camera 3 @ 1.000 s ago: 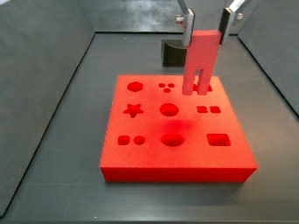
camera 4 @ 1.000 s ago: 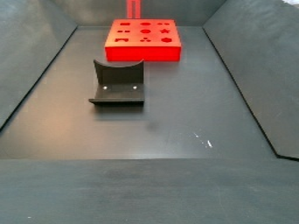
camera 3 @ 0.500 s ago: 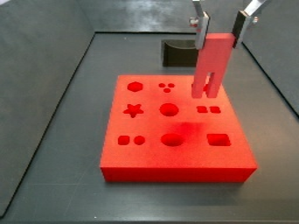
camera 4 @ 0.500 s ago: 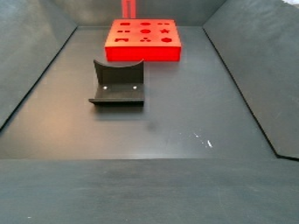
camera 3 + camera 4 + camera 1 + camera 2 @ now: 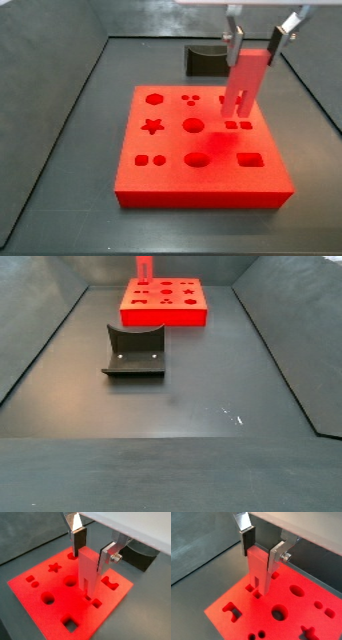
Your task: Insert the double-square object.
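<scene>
The double-square object (image 5: 245, 85) is a tall red-pink block with two square prongs at its bottom. My gripper (image 5: 257, 50) is shut on its upper end and holds it upright over the right side of the red board (image 5: 201, 180). The prongs hang just above the pair of small square holes (image 5: 238, 125). Both wrist views show the block (image 5: 90, 577) (image 5: 259, 569) between the silver fingers (image 5: 107, 557), with the gripper (image 5: 92, 557) (image 5: 262, 552) above the board (image 5: 90, 617) (image 5: 304, 607). In a side view the block (image 5: 143, 266) shows only small at the far end.
The board (image 5: 160, 318) has several shaped holes: star, hexagon, circles, rectangle. The dark grey notched holder (image 5: 135, 351) stands on the floor before the board and shows behind it in a side view (image 5: 207, 58). Dark walls enclose the floor on both sides.
My gripper has moved the block to the right and then lower and nearer, so the prongs now hang just over the two square holes.
</scene>
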Controlling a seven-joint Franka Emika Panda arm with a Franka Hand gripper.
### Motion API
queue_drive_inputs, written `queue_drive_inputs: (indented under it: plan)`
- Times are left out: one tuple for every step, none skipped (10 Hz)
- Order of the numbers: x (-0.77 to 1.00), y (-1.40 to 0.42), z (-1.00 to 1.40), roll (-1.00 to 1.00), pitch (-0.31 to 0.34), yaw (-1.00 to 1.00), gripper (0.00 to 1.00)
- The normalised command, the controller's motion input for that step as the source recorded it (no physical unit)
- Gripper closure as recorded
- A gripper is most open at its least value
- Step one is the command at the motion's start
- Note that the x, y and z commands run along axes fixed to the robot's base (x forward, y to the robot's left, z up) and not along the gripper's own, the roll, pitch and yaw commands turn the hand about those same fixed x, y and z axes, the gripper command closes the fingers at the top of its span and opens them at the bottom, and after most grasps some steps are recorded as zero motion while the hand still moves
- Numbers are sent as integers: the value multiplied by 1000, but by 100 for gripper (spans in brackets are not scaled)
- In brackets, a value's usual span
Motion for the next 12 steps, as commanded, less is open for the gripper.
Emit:
queue_drive_inputs:
  plan:
    - [749,0,-80,87,43,211,100]
    - [751,0,-71,91,49,231,100]
    - [751,0,-100,107,54,214,100]
    - [409,0,-183,154,34,117,100]
    - [254,0,-260,184,0,51,100]
    - [151,0,-274,319,21,-11,100]
    - [0,-11,-231,270,36,-103,100]
    - [-57,0,-109,147,20,-63,100]
    - [-91,-26,-11,66,0,0,100]
    - [-109,-97,0,39,0,0,100]
    - [-143,-106,0,36,0,0,100]
    - [-69,-111,0,6,0,0,100]
